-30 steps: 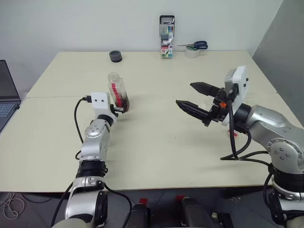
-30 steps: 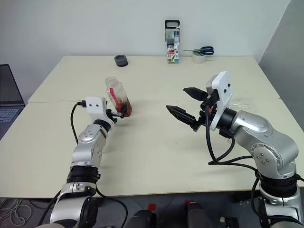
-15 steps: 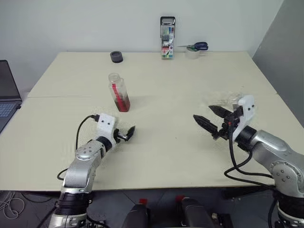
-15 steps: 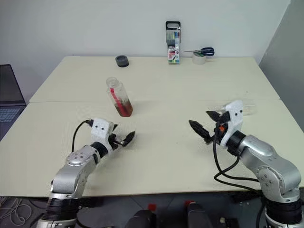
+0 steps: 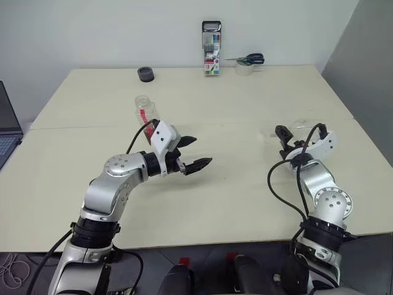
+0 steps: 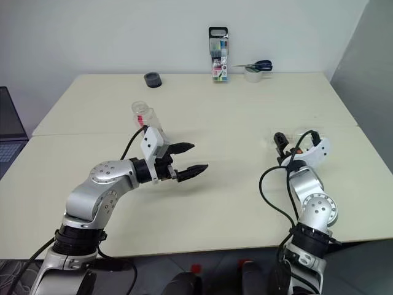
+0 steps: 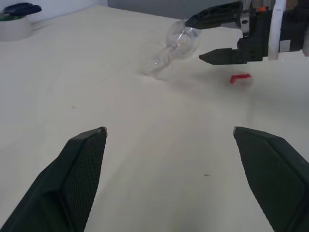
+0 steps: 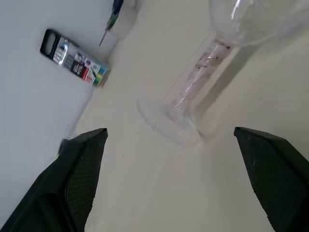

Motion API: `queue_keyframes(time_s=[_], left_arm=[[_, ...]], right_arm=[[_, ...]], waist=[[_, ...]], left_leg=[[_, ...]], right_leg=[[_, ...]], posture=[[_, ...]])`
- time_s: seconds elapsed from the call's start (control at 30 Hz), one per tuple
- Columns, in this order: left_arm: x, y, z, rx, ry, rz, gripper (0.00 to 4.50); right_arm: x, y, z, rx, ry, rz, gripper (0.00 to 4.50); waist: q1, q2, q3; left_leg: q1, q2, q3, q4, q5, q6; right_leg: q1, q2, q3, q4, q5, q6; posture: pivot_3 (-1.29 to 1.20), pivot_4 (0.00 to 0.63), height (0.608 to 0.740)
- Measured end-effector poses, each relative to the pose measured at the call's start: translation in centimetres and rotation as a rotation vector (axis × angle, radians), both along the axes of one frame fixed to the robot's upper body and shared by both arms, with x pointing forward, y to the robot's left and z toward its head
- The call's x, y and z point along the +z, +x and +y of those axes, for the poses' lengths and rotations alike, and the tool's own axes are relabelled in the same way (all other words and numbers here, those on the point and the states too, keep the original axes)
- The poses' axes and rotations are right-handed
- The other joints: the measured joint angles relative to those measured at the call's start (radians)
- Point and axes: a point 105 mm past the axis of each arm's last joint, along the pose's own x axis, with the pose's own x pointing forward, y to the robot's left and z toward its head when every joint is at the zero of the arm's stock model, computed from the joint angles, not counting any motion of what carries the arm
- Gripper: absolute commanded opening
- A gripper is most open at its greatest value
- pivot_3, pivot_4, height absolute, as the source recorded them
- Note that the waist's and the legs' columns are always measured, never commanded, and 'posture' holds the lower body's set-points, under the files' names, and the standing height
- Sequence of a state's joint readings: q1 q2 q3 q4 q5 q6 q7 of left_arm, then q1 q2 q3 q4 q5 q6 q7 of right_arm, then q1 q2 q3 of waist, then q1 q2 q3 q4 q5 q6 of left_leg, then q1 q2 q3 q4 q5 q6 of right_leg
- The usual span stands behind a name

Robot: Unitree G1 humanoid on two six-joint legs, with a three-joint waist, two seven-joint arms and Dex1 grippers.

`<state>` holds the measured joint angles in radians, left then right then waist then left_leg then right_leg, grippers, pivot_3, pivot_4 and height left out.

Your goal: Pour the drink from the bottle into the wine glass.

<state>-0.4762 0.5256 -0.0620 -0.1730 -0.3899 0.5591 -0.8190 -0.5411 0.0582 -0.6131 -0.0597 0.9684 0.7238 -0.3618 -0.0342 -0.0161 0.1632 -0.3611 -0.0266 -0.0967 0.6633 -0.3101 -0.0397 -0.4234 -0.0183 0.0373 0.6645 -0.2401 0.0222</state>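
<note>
The left gripper (image 5: 196, 153) hangs over the middle of the table (image 5: 245, 110), fingers spread wide and empty. The right gripper (image 5: 281, 134), at the right side, is spread wide too, holding nothing, just beside the wine glass (image 7: 176, 41).

The left wrist view shows what the head views barely give: the wine glass lies tipped on its side, with a small red-and-white cap (image 7: 240, 79) near it on the tabletop. The right wrist view shows its stem and round foot (image 8: 169, 121) close up.

The bottle (image 5: 145, 110) stands upright behind the left arm, uncapped, its label red and white; the drink inside is hidden by the arm.

At the far edge stand a marker pack (image 5: 211, 40), its print unreadable, scissors (image 5: 249, 59) on a tape roll (image 5: 245, 69), and a dark roll (image 5: 145, 74).
</note>
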Motion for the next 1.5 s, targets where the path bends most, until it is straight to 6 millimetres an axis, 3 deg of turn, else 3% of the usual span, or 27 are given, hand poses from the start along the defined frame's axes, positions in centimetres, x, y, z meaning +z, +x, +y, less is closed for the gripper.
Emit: queue_keyframes(time_s=[0.27,0.4,0.73,1.1,1.23,1.5], left_arm=[[0.5,0.8,1.2,0.042,0.026,-0.010,4.47],[2.0,1.0,2.0,0.061,-0.004,-0.021,4.47],[2.0,-0.6,2.8,0.016,0.042,0.017,4.47],[2.2,-1.3,1.5,-0.083,0.055,0.038,4.47],[2.3,-1.3,1.5,-0.103,0.061,0.042,4.50],[2.4,-1.1,1.2,-0.130,0.073,0.041,4.50]], right_arm=[[-2.3,1.9,0.7,-0.062,0.181,0.058,4.50],[-2.2,3.1,0.9,-0.074,0.193,0.045,4.50],[-1.6,7.4,-1.7,-0.150,0.195,0.035,4.50],[-1.5,8.8,-1.1,-0.122,0.232,0.028,4.50],[-1.9,8.8,-1.2,-0.136,0.263,0.033,3.56],[-2.4,8.8,0.1,-0.097,0.289,0.049,0.61]], waist=[[-0.006,0.001,0.000],[-0.015,0.001,0.000],[-0.023,0.001,0.000],[-0.027,0.001,0.000],[-0.028,0.001,0.000],[-0.031,0.001,0.000]], left_leg=[[0.000,0.001,0.000,0.000,0.000,0.001],[0.000,0.001,0.001,0.000,0.000,0.001],[0.001,0.001,0.003,0.000,0.000,0.001],[0.002,0.003,0.004,0.000,0.000,0.001],[0.003,0.003,0.006,-0.001,-0.001,0.001],[0.002,0.003,0.007,-0.001,-0.001,0.001]], right_leg=[[0.000,0.000,0.000,0.000,0.000,0.000],[0.000,0.000,0.000,0.001,0.000,0.000],[0.001,0.000,0.001,0.000,0.000,0.000],[0.001,0.000,0.002,0.001,0.000,0.000],[0.002,0.000,0.003,0.001,0.000,0.000],[0.001,0.000,0.003,0.000,0.000,0.000]], posture=[[0.00,0.150,0.740],[0.00,0.150,0.740],[0.00,0.150,0.740],[0.00,0.150,0.740],[0.00,0.150,0.740],[0.00,0.150,0.740]])
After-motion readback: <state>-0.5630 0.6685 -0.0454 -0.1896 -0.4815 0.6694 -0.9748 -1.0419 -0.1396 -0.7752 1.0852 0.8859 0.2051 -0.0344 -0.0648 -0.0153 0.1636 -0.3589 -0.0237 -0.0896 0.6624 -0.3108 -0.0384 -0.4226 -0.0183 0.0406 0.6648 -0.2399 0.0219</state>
